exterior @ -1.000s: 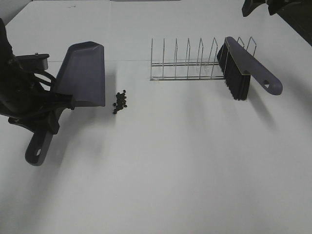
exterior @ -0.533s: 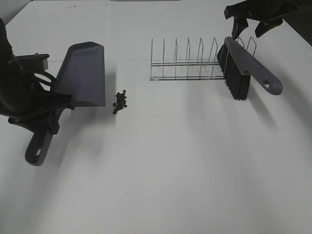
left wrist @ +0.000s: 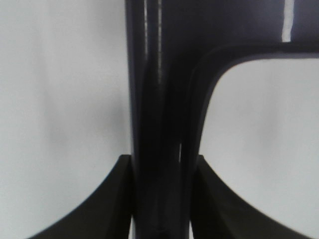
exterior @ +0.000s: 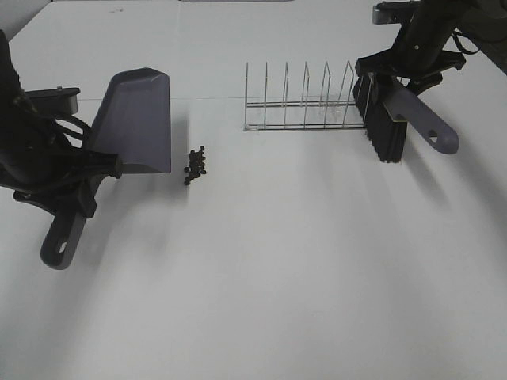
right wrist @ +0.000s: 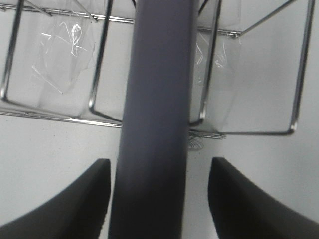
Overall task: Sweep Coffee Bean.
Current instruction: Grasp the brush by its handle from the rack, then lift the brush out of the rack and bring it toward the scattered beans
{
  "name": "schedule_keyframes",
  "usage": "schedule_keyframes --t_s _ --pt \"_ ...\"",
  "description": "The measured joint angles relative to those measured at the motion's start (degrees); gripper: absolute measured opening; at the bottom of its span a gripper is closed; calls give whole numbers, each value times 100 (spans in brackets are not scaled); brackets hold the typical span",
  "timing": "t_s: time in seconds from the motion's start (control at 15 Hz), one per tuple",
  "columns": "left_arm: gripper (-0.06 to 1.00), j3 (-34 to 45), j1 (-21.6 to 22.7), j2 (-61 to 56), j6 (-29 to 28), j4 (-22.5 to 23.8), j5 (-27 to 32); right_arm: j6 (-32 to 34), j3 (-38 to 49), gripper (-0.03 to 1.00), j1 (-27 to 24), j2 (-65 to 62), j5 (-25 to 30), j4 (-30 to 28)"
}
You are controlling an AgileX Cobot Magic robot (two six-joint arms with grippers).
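**Pan held, brush not yet gripped, beans unswept**

Nearest, on the left, my left gripper (exterior: pixel 89 172) is clamped on the handle of the pan (exterior: pixel 135 119). In the left wrist view both fingers (left wrist: pixel 117 199) press against the handle with no gap. The pan's open lip faces right, toward the beans (exterior: pixel 196 164).

The beans lie in one small heap on the table (exterior: pixel 277 277), just right of the lip and not touching it. I can see none inside the pan. I judge the sweeping itself has not begun: the pan is in place and everything after that is left.

Farther back and to the right stands the wire rack (exterior: pixel 305 107), with the brush (exterior: pixel 396 111) leaning at its right end, bristles down. My right gripper (exterior: pixel 402 70) sits over the far part of the brush handle.

In the right wrist view my jaws are apart and straddle the handle. One finger (right wrist: pixel 94 199) is just beside it, and the other stands off with a strip of table showing between. So I hold nothing there yet.

What remains, as I judge it, is to grip the brush, lift it off the rack, carry it left to the heap and push the beans into the pan
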Motion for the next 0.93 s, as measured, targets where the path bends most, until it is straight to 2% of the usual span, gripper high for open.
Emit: schedule_keyframes --t_s 0.2,0.27,0.53,0.93 --pt "27 0 0 0 0 0 6 11 0 31 11 17 -86 6" --pt "26 0 0 0 0 0 6 40 0 29 11 17 -92 -6" --pt "26 0 0 0 0 0 6 304 0 29 11 -34 57 -23" --pt "26 0 0 0 0 0 40 304 0 29 6 -1226 556 -132"
